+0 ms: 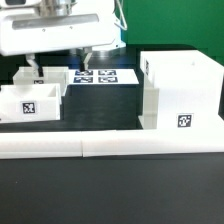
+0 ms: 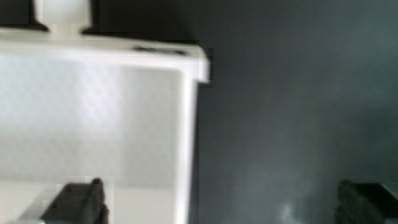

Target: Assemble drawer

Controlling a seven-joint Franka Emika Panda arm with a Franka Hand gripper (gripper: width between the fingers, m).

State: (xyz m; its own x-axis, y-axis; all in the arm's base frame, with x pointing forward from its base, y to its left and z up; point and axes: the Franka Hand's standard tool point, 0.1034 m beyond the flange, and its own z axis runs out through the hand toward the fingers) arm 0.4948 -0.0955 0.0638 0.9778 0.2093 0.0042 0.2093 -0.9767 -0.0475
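White plastic on a dark table [image 1: 110,195], and the gripper [image 2: 222,200] hangs with its jaws spread wide and nothing clamped. In the wrist view one fingertip [image 2: 75,200] sits over the pale floor of a tray [image 2: 98,110]. The other is out over bare table, so the tray's side wall [image 2: 192,120] runs right between the two, and that's the relation that counts! The wall's long axis lies across the line of closing, with the knob [image 2: 63,15] at the end of the tray away from the fingers.

In the exterior view the arm hovers over the two trays on the exterior view's left. The near tray looks like the one beneath it, though I can't be sure, and the far tray sits just behind. The housing [image 1: 180,90] stands well apart on the exterior view's right, with the marker board [image 1: 105,75] between. My read: straight down, pinch that wall, then carry it rightward to the housing
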